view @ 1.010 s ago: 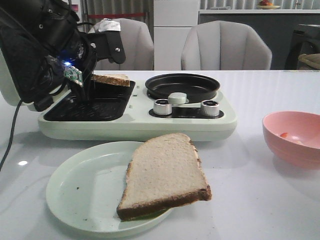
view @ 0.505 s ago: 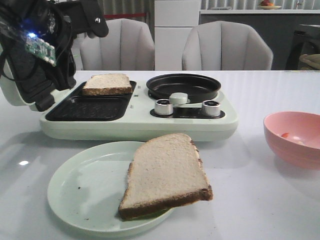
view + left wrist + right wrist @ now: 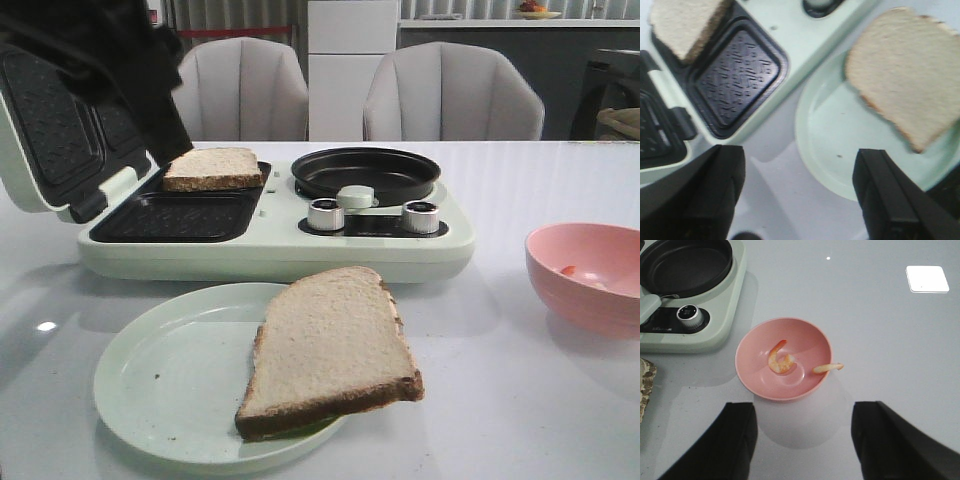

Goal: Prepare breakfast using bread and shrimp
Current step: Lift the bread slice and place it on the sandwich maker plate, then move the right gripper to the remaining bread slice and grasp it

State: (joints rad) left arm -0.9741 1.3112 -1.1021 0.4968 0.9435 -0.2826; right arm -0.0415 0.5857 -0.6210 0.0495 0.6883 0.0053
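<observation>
Bread [image 3: 213, 167] on grill plate [image 3: 180, 215] — left pincer [image 3: 797, 192] empty, spread.

White glossy table [image 3: 540, 180] fills foreground, ceiling light reflected as bright square patch [image 3: 927, 278] on its surface. Two pale grey padded chairs behind far edge: left chair [image 3: 245, 90], right chair [image 3: 450, 92]. White cabinet [image 3: 352, 60] between them, further back. Counter [image 3: 500, 22] along back wall, bowl [image 3: 535, 9] on top, possibly holding fruit, too small to tell. Dark unit [image 3: 605, 85] at far right. Vertical blinds or slats [image 3: 230, 15] at upper left.
</observation>
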